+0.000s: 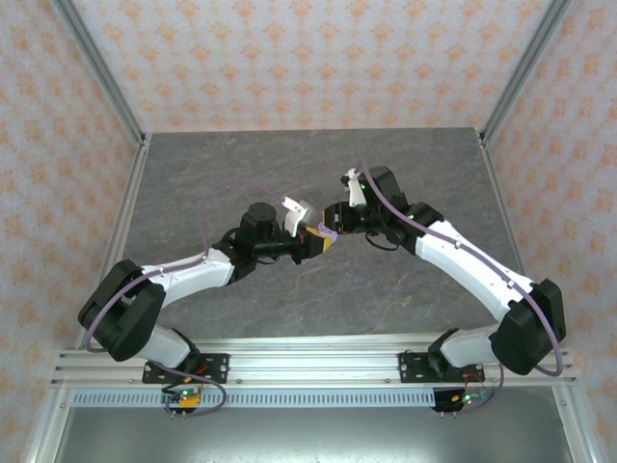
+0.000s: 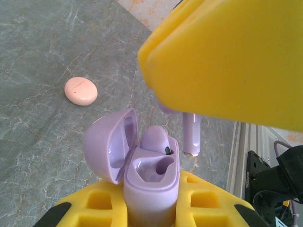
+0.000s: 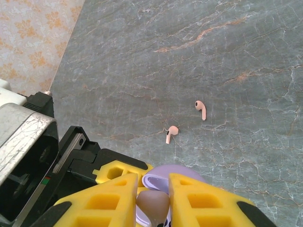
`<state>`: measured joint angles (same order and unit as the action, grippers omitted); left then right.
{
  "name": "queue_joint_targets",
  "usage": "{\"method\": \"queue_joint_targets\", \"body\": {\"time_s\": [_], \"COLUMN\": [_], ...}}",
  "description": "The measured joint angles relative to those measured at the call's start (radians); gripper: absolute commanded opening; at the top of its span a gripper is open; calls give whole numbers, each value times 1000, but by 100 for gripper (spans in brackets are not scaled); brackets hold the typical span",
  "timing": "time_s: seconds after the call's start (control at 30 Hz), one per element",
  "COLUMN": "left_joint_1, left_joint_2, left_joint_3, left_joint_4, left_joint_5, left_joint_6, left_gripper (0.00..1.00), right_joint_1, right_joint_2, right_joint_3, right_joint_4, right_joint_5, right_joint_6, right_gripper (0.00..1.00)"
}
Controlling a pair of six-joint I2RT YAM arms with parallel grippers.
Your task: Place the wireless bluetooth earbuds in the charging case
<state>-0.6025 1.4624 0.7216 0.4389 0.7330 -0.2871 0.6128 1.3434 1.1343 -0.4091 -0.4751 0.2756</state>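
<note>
My left gripper (image 2: 150, 204) is shut on the lilac charging case (image 2: 152, 182), held upright above the table with its lid (image 2: 108, 145) swung open. One lilac earbud (image 2: 155, 138) sits in the far socket; the near socket (image 2: 154, 169) is empty. My right gripper (image 3: 152, 201) is shut on a second lilac earbud (image 3: 152, 207). Its stem (image 2: 191, 135) hangs just right of the case, beside the rim and outside the sockets. The two grippers meet over the table's middle (image 1: 323, 236). Two pale pink earbuds (image 3: 200, 109) (image 3: 171, 133) lie loose on the table.
A closed pink round case (image 2: 81, 91) rests on the grey marbled table (image 1: 241, 164), apart from the grippers. The right gripper's yellow finger (image 2: 227, 61) looms over the open case. Patterned walls and metal frame posts (image 1: 104, 77) bound the table.
</note>
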Motion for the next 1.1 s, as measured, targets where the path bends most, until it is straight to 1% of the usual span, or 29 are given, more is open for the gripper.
{"method": "queue_joint_targets", "body": {"time_s": [0.5, 1.1], "left_joint_1": [-6, -6], "left_joint_2": [0, 0], "left_joint_3": [17, 26], "left_joint_4": [-2, -24], "left_joint_5": [0, -16], "left_joint_6": [-11, -27], "left_gripper": [6, 6], "right_joint_1": [0, 26], "right_joint_2": [1, 24], "right_joint_3": [0, 0], "right_joint_4": [0, -5], "right_joint_5": [25, 64], "right_joint_6": [-4, -28], "right_gripper": [23, 23]}}
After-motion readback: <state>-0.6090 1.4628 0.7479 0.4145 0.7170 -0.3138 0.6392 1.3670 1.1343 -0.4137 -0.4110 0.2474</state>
